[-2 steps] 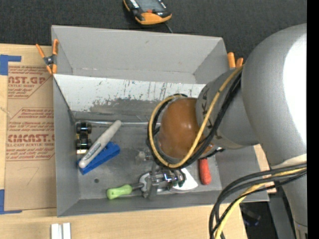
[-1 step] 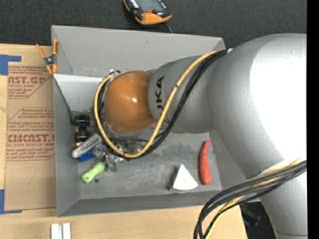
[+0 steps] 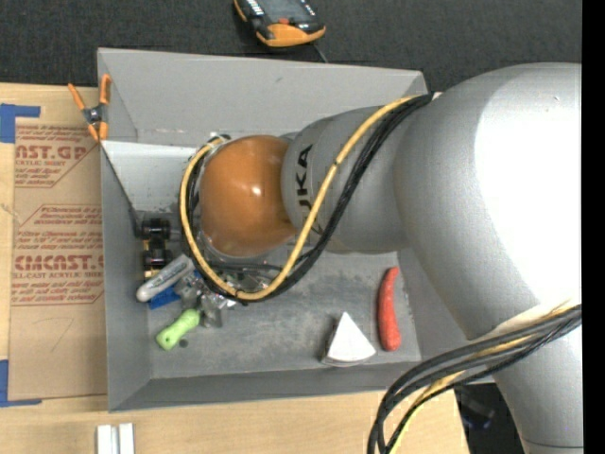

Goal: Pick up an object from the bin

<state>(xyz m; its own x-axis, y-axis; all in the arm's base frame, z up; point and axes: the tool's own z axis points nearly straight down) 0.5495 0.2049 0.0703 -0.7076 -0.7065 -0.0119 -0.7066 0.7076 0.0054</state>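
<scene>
Hand (image 3: 212, 301) over left heap (image 3: 161, 277); green peg (image 3: 179, 330) just at its 8 o'clock, long axis 8-to-2 (hand's spread: cannot tell).

The orange cover (image 3: 241, 197) and its cable loop (image 3: 284, 277) hide most of the pincer (image 3: 210, 301). Whether the grey metal showing below them touches the green piece (image 3: 178, 330), just below-left of the pincer, cannot be told. Left of the pincer, 1 black thing (image 3: 151, 227) is too dark to name, and a blue bit (image 3: 163, 300) lies half under a silvery pen (image 3: 165, 277). The arm (image 3: 492, 216) covers the upper right of the bin and is cut off at the edge.
</scene>
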